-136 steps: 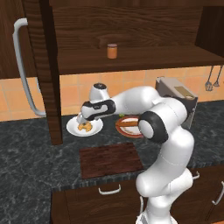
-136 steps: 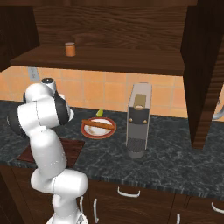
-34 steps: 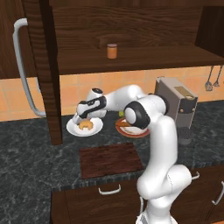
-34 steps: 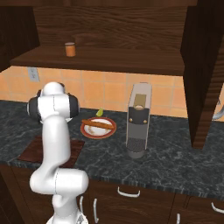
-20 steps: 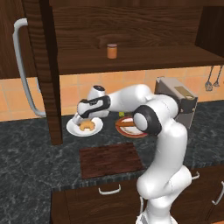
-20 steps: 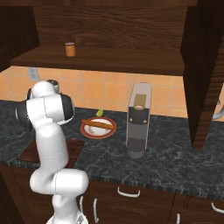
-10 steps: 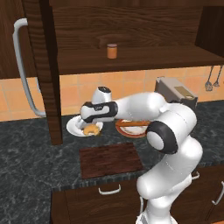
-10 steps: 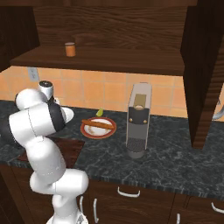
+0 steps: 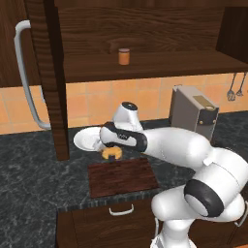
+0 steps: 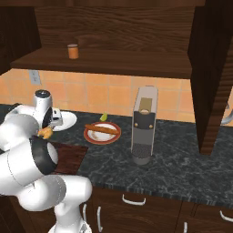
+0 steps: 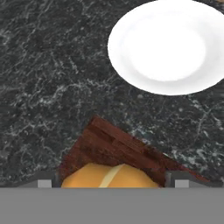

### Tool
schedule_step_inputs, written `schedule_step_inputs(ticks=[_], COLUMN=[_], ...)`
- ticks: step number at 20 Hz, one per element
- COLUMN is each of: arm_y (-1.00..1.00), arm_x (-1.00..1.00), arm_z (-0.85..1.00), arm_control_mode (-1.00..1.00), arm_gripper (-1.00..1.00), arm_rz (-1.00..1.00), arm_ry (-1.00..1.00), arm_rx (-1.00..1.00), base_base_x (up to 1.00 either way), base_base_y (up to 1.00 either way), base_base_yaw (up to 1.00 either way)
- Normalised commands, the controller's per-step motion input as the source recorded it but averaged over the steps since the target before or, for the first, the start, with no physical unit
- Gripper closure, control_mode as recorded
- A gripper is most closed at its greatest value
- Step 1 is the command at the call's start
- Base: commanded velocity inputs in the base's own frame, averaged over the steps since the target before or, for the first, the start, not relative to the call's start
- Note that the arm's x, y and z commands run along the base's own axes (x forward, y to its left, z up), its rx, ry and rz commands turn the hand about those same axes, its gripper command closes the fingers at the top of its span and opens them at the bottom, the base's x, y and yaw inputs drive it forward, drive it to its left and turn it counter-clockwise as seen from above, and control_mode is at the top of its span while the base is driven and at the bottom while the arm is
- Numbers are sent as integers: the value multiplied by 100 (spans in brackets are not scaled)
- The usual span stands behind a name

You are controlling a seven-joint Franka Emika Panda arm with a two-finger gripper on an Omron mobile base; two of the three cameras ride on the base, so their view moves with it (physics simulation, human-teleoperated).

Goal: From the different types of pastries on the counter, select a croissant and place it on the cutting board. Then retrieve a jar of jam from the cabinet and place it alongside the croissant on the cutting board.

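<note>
gripper [image 9: 112, 151]: clamped on the croissant [image 9: 112, 153]
below it: cutting board [image 9: 123, 176] edge, dark marbled counter [image 9: 34, 184]
beyond: white plate [image 11: 168, 46]

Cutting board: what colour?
Dark reddish-brown wood with visible grain; the cutting board shows best in the left base view.

The robot's arm [image 9: 179, 145] was built of smooth, glossy white shells, thick and rounded like swollen tubes. Dark grey to black rings and caps marked its joints; the largest was a round dark disc on the bulging elbow [image 9: 206, 199] nearest the camera. A smaller white link ended in a flat dark cap [image 9: 128, 106] on top. The wrist section wore a broad black band [image 9: 127, 140]. From the right side, the same white casings showed grey-shaded joint faces [image 10: 42, 157].
</note>
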Motion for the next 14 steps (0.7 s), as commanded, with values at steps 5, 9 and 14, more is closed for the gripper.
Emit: schedule_step_inputs(ticks=[5,9,14], arm_y=[-55,-48,-38], arm_x=[-60,-19,0], arm_z=[0,-12,-25], arm_control_mode=[-100,-100,-100], arm_gripper=[100,100,100], arm_rz=[-14,-17,-14], arm_ry=[0,3,1], arm_rx=[0,0,0], base_base_x=[0,0,0], base_base_y=[0,0,0], base_base_yaw=[0,0,0])
